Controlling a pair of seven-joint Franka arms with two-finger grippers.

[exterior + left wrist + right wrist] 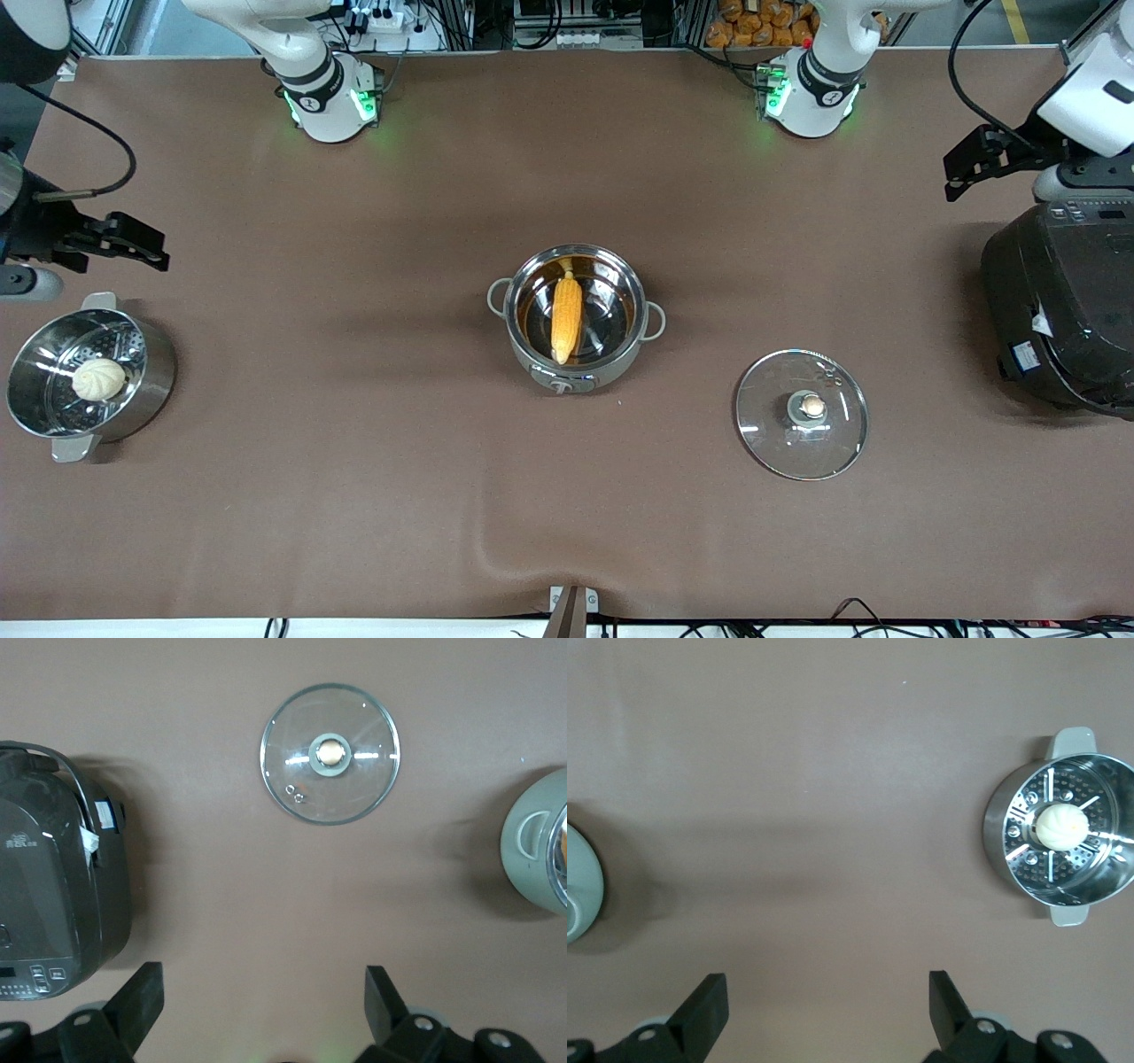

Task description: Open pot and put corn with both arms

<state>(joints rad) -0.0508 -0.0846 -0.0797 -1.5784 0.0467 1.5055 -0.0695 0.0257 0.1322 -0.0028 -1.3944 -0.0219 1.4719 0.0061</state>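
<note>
1. Sitting near the middle of the surface (354, 496), the pot (576, 319) is open, its control knob turned toward the front camera's edge.
2. The corn (566, 316) lies inside the pot, running lengthwise from the robots' edge toward the front camera's edge.
3. The glass lid (802, 414) rests flat on the surface, knob up, well apart from the pot, nearer the front camera's edge and toward the left arm's end.
4. The left claw (979, 164) hangs in the air near the left arm's end of the surface, just beside the black cooker (1063, 310); its fingers (142, 997) are spread wide and hold nothing.
5. The left wrist view looks down on the lid, the cooker and one grey handle of the pot.
6. The right claw (133, 241) hangs near the right arm's end of the surface, above bare cloth just beside the steamer pot (84, 377); its fingers (704, 1001) are likewise spread wide and empty.
7. The steamer pot stands close to the edge at the right arm's end, with a white bun (98, 379) on its perforated insert.
8. Both arms wait clear of the pot, each drawn out toward its own end of the surface.
9. A fold in the brown cloth shows at the front camera's edge, near the middle.
</note>
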